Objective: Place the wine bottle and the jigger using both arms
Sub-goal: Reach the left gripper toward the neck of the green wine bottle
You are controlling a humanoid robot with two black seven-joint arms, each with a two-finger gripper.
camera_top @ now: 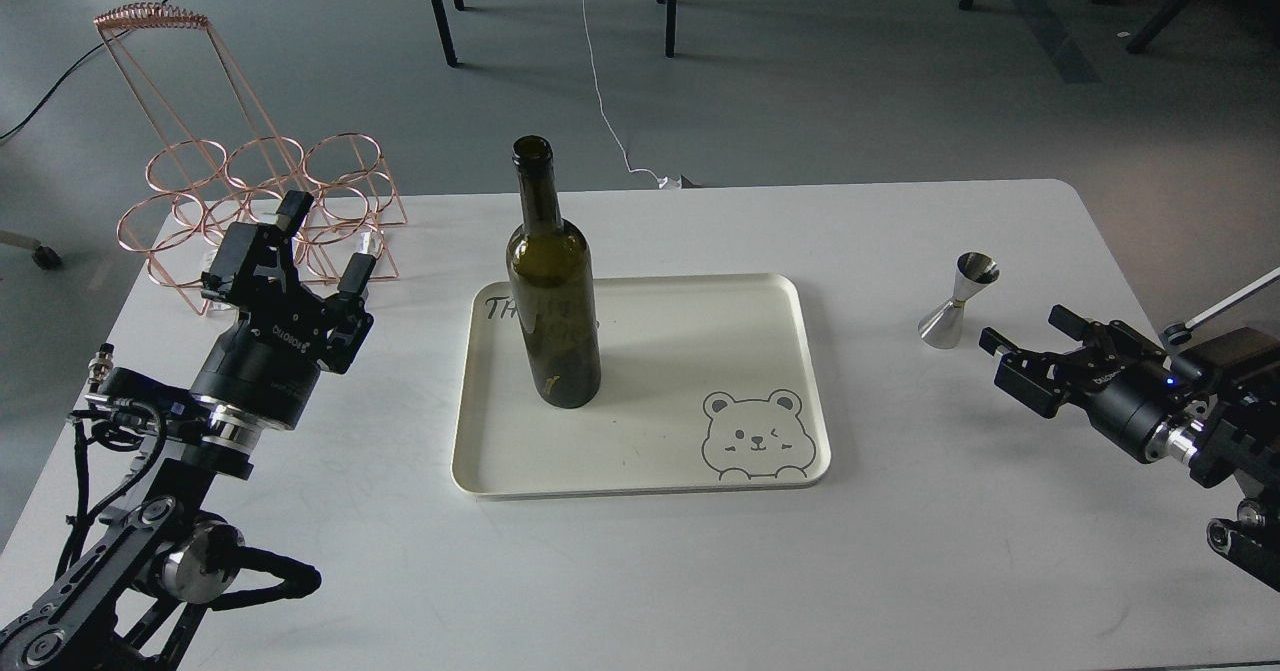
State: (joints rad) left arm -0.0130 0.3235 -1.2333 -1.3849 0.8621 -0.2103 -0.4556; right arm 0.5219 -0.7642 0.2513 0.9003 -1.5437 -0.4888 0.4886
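White bench [900, 551] over grey floor, copper wire rack [265, 206] at far-left corner. Wine bottle [552, 291] is seen upright on the cream tray [640, 481], left side, over the printed lettering; a bear drawing is at the tray's near-right corner. Jigger [958, 302] is stood on the bench right of the tray, well apart from it. Left hand [325, 241] is raised near the rack, fingers spread, nothing held. Right hand [1030, 336] is low, just beside the jigger, fingers parted, nothing gripped.
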